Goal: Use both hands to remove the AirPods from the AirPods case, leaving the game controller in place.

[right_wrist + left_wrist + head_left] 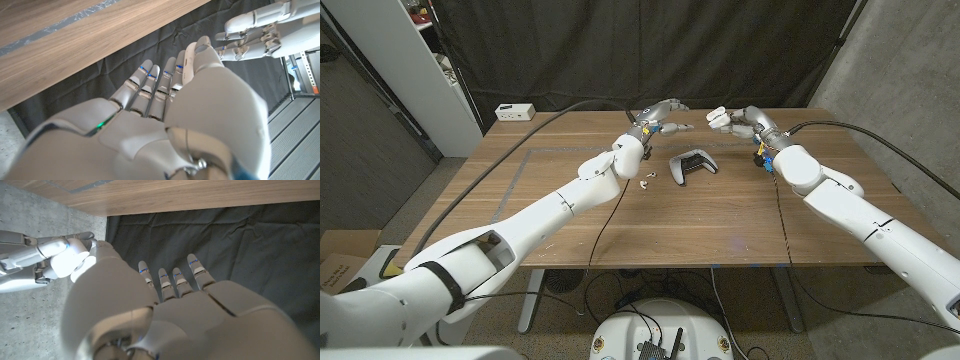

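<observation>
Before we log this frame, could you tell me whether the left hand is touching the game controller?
Apart. The head view shows the left hand raised beyond the game controller, with bare table between them.

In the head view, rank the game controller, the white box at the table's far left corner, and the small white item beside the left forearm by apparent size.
1. game controller
2. white box, farther from the camera, so the ranking is unsure
3. small white item, clearly smallest

A wooden table (740, 215) is seen in the head view; a faint rectangular outline is marked on its left half; a game controller (691, 165) is laid near the middle of the surface, toward the far edge; a small white item (644, 183) is laid just left of it; a white box (516, 111) is set at the far left corner.
</observation>
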Robot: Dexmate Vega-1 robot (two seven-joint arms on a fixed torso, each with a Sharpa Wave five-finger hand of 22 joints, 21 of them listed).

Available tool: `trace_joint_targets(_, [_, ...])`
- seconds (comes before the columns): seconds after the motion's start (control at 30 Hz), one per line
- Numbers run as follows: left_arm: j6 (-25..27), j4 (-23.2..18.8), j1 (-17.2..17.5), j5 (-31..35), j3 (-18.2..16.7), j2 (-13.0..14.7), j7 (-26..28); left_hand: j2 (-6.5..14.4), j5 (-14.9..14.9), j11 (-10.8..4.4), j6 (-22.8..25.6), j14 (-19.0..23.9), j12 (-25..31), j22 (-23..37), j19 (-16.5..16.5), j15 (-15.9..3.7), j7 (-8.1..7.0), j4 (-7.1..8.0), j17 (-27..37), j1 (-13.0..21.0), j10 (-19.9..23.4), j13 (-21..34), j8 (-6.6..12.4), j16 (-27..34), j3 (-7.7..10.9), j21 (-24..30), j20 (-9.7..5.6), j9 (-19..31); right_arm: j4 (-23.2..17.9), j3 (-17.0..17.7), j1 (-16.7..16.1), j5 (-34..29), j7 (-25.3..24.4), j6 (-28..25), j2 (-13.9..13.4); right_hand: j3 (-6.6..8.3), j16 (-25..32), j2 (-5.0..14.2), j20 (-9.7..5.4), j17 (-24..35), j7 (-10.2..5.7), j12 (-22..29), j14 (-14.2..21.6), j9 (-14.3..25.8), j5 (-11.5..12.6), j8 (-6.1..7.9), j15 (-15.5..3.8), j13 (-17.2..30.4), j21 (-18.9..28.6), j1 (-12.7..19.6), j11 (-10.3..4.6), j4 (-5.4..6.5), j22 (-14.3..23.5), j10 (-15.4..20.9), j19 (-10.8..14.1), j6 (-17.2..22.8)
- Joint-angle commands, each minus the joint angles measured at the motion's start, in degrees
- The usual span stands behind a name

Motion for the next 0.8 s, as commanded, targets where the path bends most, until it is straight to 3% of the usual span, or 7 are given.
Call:
trace_joint_targets(0.03, [-5.41, 3.45, -1.2, -2.92, 0.25, -1.8, 0.6, 0.23, 0.37, -0.21, 1.26, -0.13, -0.2, 0.2, -0.02, 0.02, -1.08, 0.0, 0.32, -0.37, -0.26, 0.21, 1.24, 0.02, -0.12, -0.12, 0.27, -0.14, -0.52, -0.55, -0.52, -0.42, 1.06, 1.34, -0.09, 0.32, -0.17, 0.59, 0.01, 0.18, -3.94, -0.08, 0.02, 13.36, 0.17, 0.32, -8.88, 0.3, -0.11, 0.2, -0.09, 0.38, 0.13, 0.34, -0.17, 4.6])
trace_joint_targets(0.07, [-6.39, 3.96, -1.23, -3.26, 0.2, -2.04, 0.99, 0.52, 0.44, -0.17, 2.76, -0.09, -0.13, 0.21, -0.06, 0.0, -1.71, -0.11, 0.33, -0.14, -0.23, 0.21, 1.89, 0.1, 0.06, -0.13, 0.3, -0.2, -0.5, -0.58, -0.52, -0.49, 1.14, 1.49, -0.1, 0.33, -0.19, 0.62, 0.01, 0.18, -3.84, -0.1, -0.01, 13.34, 0.17, 0.32, -8.88, 0.3, -0.11, 0.17, -0.15, 0.41, 0.13, 0.3, -0.17, 4.64])
trace_joint_targets(0.33, [-12.45, 7.65, -1.09, -5.74, -0.31, -4.07, 3.67, 1.39, 0.7, -1.86, 8.19, 2.02, 1.27, 0.29, 0.55, -1.11, -2.11, -0.99, 0.33, 1.36, 2.54, 0.41, 3.56, 0.92, 0.9, 0.12, 0.15, -0.35, -0.73, -0.39, -1.0, -0.75, 1.36, 2.27, -0.28, 0.33, -0.2, 0.63, 0.02, 0.23, -3.92, -0.14, -0.04, 13.35, 0.16, 0.26, -8.87, 0.31, -0.11, 0.16, -0.12, 0.4, 0.13, 0.24, -0.19, 4.67])
trace_joint_targets(0.6, [-15.11, 8.95, -0.75, -7.35, -0.48, -4.72, 3.64, 1.46, 0.74, -2.72, 12.59, 2.81, 1.59, 0.33, 0.67, -1.34, -1.53, -1.68, 0.3, 2.38, 3.11, 0.57, 4.73, 1.02, 1.3, 0.18, 0.11, -0.3, -1.04, 0.02, -1.54, -0.78, 1.45, 2.65, -0.54, 0.33, -0.2, 0.62, -0.01, 0.27, -3.91, -0.2, 0.0, 13.4, 0.15, 0.18, -8.86, 0.33, -0.1, 0.13, -0.18, 0.4, 0.13, 0.12, -0.22, 4.62])
trace_joint_targets(0.8, [-17.99, 9.4, 0.11, -8.01, -1.01, -4.7, 4.98, 1.95, 0.75, -4.36, 20.24, 4.4, 2.51, 0.38, 0.85, -2.37, -1.84, -2.33, 0.34, 3.43, 5.24, 0.78, 6.86, 1.33, 1.88, 0.27, 0.12, -0.04, -1.23, 0.12, -1.79, -0.91, 1.29, 2.2, -0.52, 0.34, -0.22, 0.62, 0.01, 0.3, -3.97, -0.19, -0.02, 13.43, 0.15, 0.17, -8.86, 0.32, -0.11, 0.14, -0.16, 0.38, 0.13, 0.21, -0.24, 4.72])
